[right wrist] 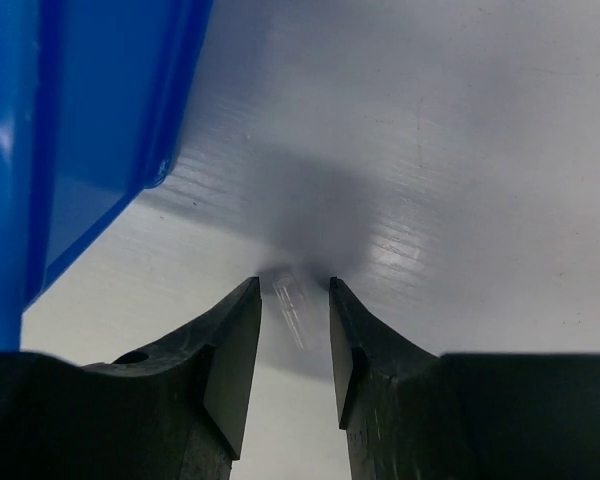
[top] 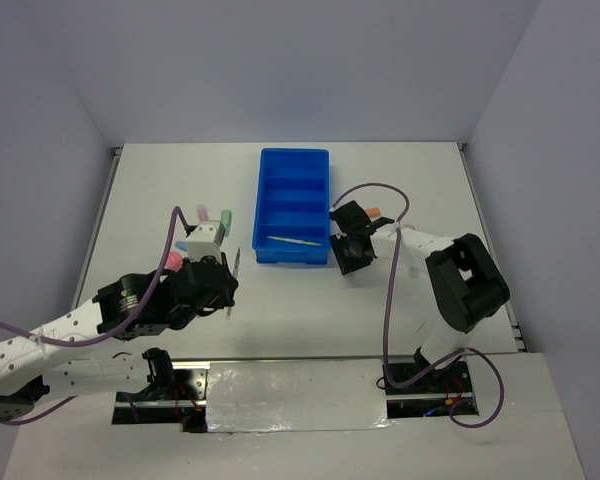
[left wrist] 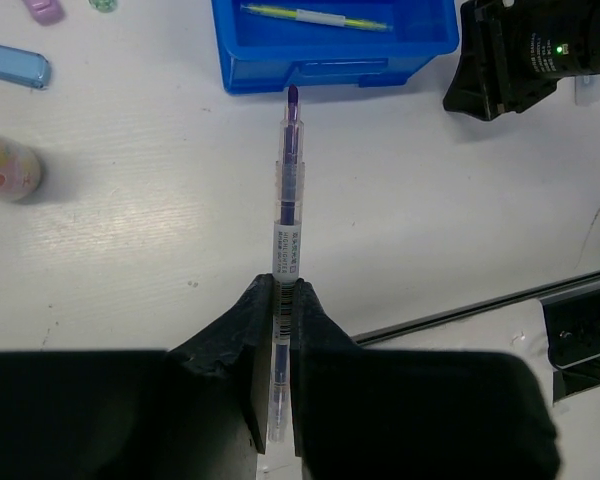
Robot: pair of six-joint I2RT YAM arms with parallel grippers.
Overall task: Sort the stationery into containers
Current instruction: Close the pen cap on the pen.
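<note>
My left gripper is shut on a thin clear-and-purple pen whose tip points at the near wall of the blue tray. In the top view this gripper holds the pen left of the tray. A yellow pen lies in the nearest compartment. My right gripper is open, low over the table just right of the tray, its jaws on either side of a small clear piece. It sits by the tray's near right corner in the top view.
Pink and green markers lie left of the tray, and a round pink jar lies by my left arm. A blue marker shows in the left wrist view. An orange piece lies behind my right gripper.
</note>
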